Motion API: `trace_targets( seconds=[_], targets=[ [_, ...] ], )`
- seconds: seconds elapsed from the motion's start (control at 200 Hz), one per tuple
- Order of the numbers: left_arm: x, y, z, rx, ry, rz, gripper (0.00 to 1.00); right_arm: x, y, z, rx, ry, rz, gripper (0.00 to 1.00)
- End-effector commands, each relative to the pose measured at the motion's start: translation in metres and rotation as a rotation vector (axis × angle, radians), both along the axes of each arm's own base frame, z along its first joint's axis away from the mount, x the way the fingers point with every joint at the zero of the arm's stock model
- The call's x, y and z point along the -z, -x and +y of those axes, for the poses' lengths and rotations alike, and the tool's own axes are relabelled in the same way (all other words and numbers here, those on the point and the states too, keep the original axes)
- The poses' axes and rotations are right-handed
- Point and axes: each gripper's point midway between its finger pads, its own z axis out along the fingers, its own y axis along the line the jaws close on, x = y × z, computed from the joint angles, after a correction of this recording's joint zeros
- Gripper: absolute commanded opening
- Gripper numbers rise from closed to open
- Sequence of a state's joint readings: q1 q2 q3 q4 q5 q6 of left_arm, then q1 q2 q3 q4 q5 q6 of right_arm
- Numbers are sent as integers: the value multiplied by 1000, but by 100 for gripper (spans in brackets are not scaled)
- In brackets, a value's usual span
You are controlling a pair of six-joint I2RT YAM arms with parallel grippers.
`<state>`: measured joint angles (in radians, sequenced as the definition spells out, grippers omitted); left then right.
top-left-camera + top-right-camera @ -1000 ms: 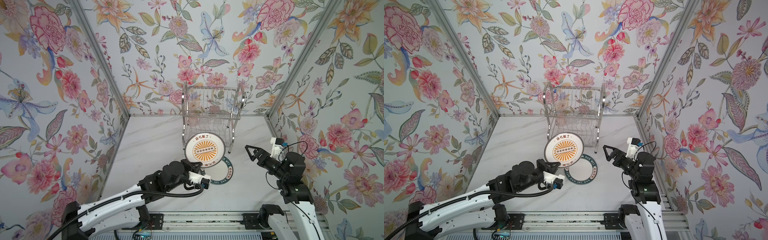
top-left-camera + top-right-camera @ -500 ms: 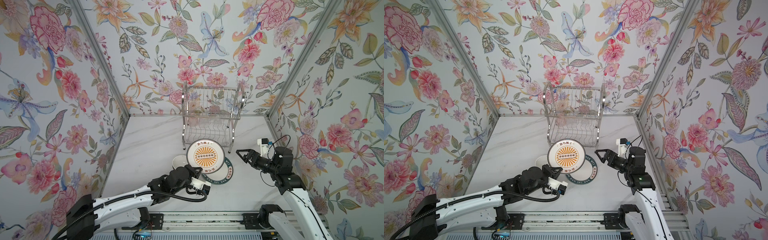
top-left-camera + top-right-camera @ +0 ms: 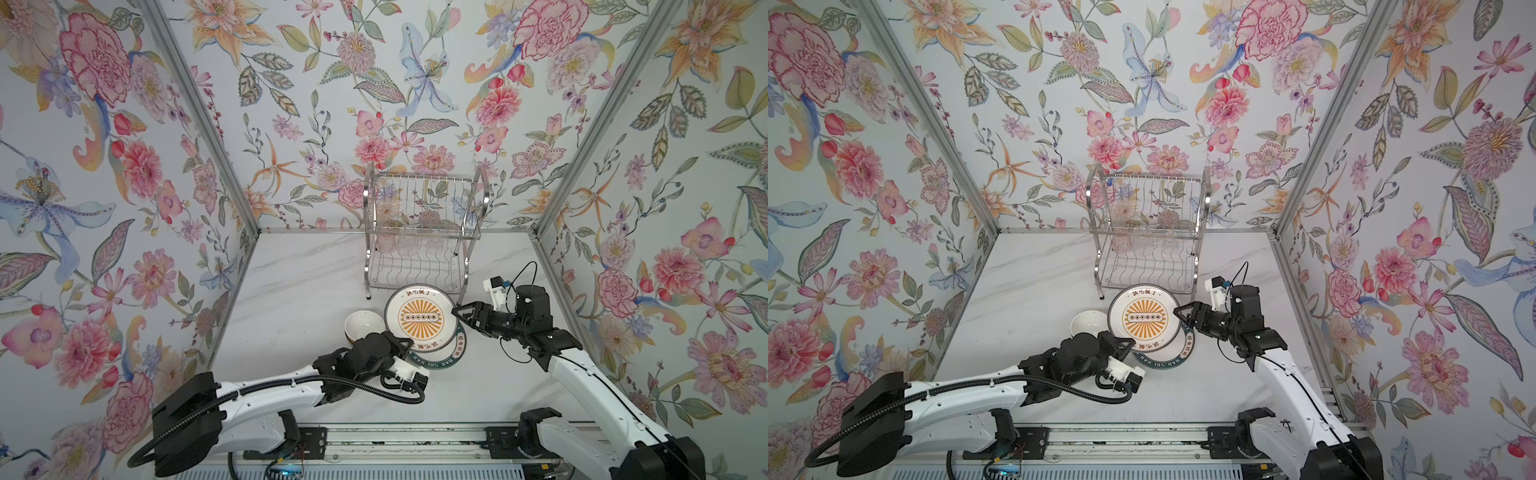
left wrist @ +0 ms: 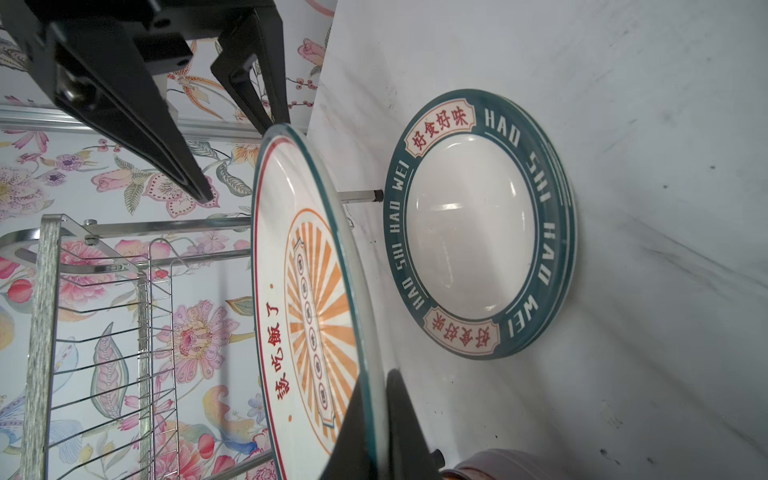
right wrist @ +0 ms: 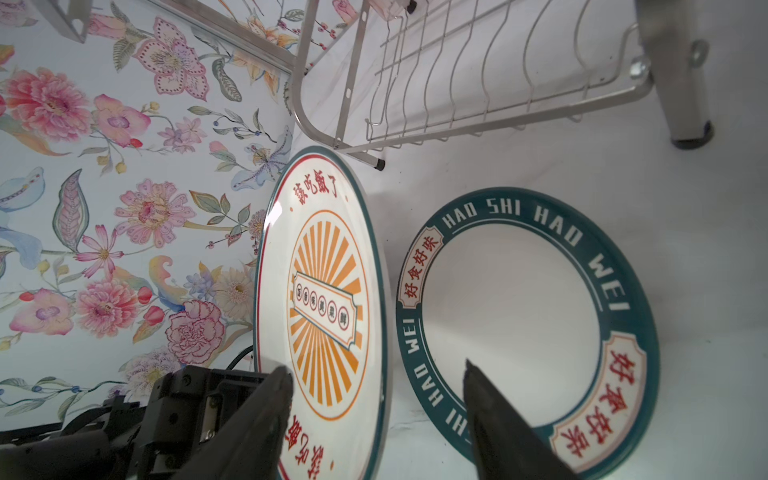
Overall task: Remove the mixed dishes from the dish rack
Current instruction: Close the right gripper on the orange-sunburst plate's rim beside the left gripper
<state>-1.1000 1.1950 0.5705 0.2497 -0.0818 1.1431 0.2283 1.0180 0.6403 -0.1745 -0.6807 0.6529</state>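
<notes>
Flowered wallpaper closes in three sides of a white marble surface [image 3: 291, 291]. The wire dish rack [image 3: 419, 208] [image 3: 1144, 199] stands at the back, against the far wall. Both of its shelves look bare of plates in both top views. Faint clear glass shapes [image 3: 386, 245] show behind the wires under its upper shelf, too dim to count.

Just in front of the rack, the sunburst plate [image 3: 419, 318] [image 3: 1144, 318] is off the surface and tilted, its orange face turned up and toward the rack. The left tool [image 3: 402, 341] [image 3: 1126, 343] is clenched on the plate's near left rim. In the left wrist view its two black fingers [image 4: 399, 415] pinch that rim [image 4: 307, 291] from both sides.

The right tool [image 3: 456, 312] [image 3: 1178, 313] is at the plate's opposite rim. In the right wrist view its jaws stand apart with the plate's edge [image 5: 324, 311] between them. One finger lies against the printed face and the other is clear of the back, so this tool is not yet gripping.

The green lettered plate [image 3: 455, 349] [image 3: 1179, 351] lies flat on the surface beneath the raised plate, partly covered by it in both top views. Its ring of white letters shows whole in the left wrist view [image 4: 482, 224] [image 5: 523, 324].

A pale bowl [image 3: 365, 326] [image 3: 1089, 323] sits upright on the surface just left of the sunburst plate, beside the left arm's wrist.
</notes>
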Motion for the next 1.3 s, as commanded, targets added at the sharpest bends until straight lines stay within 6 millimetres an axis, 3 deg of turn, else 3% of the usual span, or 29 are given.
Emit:
trace_targets(
  seconds=[0.0,0.195,0.34,0.465,0.576,0.601,0.661,0.721,0.796,0.851,1.016,1.131,1.296],
  targets=[
    [-43,-3,-21,30,123,-70,0,2,-9,4,-3,14,2,62],
    [-40,-4,-28,47,114,-68,0,11,-13,12,-32,30,49,52],
    [-35,-5,-30,54,81,-74,0,16,-15,14,-37,38,88,40],
    [-36,-8,-30,51,82,-79,0,19,-13,16,-48,46,111,25],
    [-37,-13,-28,31,88,-84,0,21,-12,13,-42,71,118,6],
    [-38,-13,-27,25,92,-85,4,22,-12,12,-35,78,119,0],
    [-41,-16,-26,10,108,-87,27,22,-14,7,-6,88,112,0],
    [-47,-18,-25,-2,132,-86,42,22,-15,3,22,91,108,0],
    [-55,-21,-23,-26,171,-81,73,21,-17,-3,57,101,95,0],
    [-62,-22,-21,-39,206,-72,84,21,-18,-10,86,112,85,0],
    [-108,-22,-13,-82,442,25,95,24,-20,-35,192,124,80,0],
    [-145,-24,0,-95,603,90,98,27,-18,-49,243,153,78,0],
    [-178,-36,29,-147,781,159,98,36,-12,-58,263,202,81,0]
  ],
)
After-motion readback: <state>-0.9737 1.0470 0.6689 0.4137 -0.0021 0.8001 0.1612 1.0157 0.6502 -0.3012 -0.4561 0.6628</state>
